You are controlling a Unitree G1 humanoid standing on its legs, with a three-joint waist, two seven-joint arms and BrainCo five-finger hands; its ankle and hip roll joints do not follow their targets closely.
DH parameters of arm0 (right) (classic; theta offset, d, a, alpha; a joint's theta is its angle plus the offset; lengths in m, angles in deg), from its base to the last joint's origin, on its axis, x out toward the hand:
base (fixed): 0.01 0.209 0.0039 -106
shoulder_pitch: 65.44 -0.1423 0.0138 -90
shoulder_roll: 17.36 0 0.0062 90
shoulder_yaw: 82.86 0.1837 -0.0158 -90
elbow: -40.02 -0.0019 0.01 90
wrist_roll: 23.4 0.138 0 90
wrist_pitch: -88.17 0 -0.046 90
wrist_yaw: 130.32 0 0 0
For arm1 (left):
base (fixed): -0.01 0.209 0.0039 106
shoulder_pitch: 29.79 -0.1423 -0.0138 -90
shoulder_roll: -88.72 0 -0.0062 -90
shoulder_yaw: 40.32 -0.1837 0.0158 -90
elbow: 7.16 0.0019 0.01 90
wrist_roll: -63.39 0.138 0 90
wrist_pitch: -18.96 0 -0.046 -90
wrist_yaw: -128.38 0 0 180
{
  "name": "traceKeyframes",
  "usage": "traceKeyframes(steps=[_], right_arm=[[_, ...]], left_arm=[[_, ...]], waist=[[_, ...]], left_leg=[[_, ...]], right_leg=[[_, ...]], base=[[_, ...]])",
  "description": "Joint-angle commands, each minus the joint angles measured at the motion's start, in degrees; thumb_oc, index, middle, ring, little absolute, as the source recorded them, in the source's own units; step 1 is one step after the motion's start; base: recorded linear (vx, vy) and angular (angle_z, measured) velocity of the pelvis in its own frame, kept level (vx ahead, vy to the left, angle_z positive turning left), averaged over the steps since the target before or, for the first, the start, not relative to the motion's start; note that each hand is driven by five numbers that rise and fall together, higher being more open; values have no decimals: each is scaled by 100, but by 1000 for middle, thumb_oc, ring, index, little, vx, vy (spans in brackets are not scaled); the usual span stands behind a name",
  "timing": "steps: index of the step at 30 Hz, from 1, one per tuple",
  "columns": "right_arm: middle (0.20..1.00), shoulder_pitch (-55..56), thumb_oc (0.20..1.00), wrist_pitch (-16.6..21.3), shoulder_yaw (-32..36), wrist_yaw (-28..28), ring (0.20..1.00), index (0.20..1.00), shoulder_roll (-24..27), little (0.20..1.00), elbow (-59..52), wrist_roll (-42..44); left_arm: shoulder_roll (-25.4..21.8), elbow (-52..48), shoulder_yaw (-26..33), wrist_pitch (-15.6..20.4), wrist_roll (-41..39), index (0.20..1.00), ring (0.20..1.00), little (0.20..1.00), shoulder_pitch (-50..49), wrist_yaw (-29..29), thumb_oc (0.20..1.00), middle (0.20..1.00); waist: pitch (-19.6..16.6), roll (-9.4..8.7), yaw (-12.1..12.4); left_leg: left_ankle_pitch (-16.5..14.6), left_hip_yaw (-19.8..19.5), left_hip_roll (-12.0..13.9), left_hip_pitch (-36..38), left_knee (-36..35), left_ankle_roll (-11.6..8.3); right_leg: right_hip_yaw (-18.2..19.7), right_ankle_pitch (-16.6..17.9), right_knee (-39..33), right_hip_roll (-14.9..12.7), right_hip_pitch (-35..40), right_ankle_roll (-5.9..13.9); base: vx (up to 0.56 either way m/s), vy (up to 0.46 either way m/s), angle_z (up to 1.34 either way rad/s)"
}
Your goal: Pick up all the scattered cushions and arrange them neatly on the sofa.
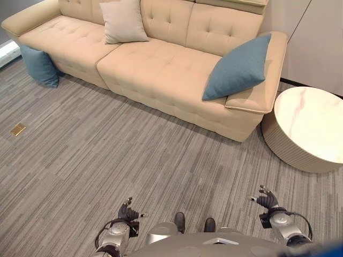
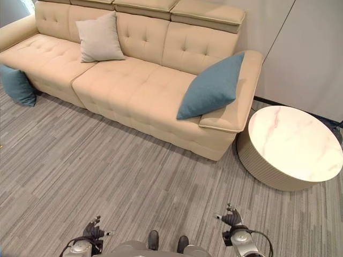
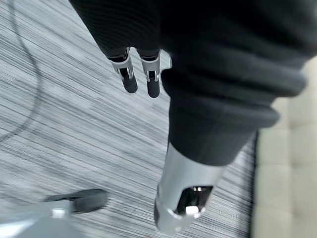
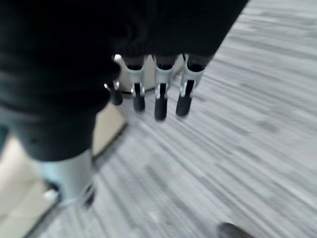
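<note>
We see one blue cushion (image 1: pixel 39 66) left on the carpet against the sofa (image 1: pixel 161 69)'s far-left end, a beige cushion (image 1: pixel 122 21) and another blue one (image 1: pixel 238 68) already on it, our left hand (image 1: pixel 128 212) and right hand (image 1: pixel 266 199) loose-fingered, empty.

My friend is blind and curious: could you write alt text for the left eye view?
A beige sofa holds a pale cushion and a blue cushion; another blue cushion sits on the floor at its far-left end. A round white table stands right; the robot's open left hand and right hand hang empty.
</note>
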Motion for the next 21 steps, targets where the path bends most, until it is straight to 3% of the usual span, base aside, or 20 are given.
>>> traceKeyframes(steps=[1, 6, 21], right_arm=[[1000, -270, 1000, 29, -158, -30, 1000, 1000, 35, 1000, 299, -106], [1000, -265, 1000, -74, -93, -44, 1000, 1000, 18, 1000, 816, -162], [1000, -309, 1000, -162, -194, 3, 1000, 1000, -83, 1000, 771, -173]], left_arm=[[43, 506, 83, 84, 314, 1000, 1000, 1000, 415, 52, 1000, 1000], [14, 809, 205, 13, 436, 1000, 1000, 1000, 342, 58, 1000, 1000], [19, 817, 142, -61, 532, 1000, 1000, 1000, 322, 115, 1000, 1000]], waist=[[-44, -228, 93], [-36, -255, 133], [62, -396, 290]], left_leg=[[-494, -309, 299, 135, 23, -458], [-497, -340, 303, 134, 23, -459], [-572, -367, 253, 144, 23, -347]], right_leg=[[-111, 183, 54, -539, -51, 617], [-151, 163, 54, -540, -38, 615], [-210, 132, 54, -588, 10, 626]], base=[[0, 0, 0], [7, -1, 2], [19, 13, 3]])
